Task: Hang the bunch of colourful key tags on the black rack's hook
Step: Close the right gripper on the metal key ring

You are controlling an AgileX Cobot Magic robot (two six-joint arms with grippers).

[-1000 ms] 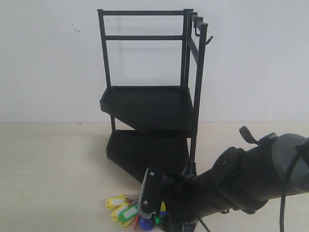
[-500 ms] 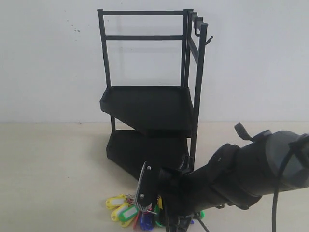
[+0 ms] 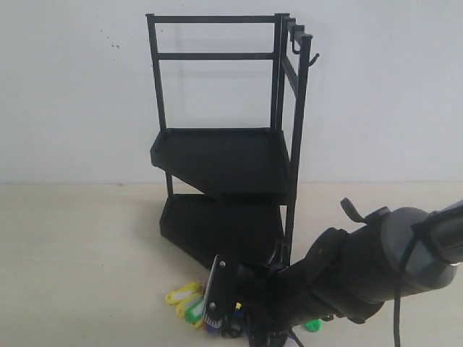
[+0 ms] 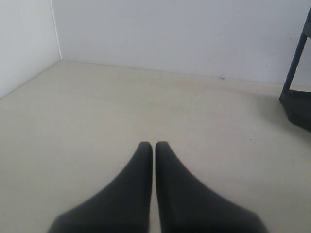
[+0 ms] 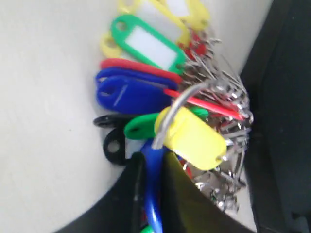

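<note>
Arm on the right stretches low, angled down leftward; I see its gripper (image 5: pixel 151 162) pinching the blue loop (image 5: pixel 152 189) of the key tag bunch (image 5: pixel 146 48), near the table's (image 3: pixel 72 253) front edge, before the black rack (image 3: pixel 224 155). Left gripper (image 4: pixel 154 145) has fingers pressed together, holding nothing.

A pale beige tabletop (image 3: pixel 79 246) runs back to a plain white wall (image 3: pixel 376 94) (a few small dark specks (image 3: pixel 114 45) mark it).
</note>
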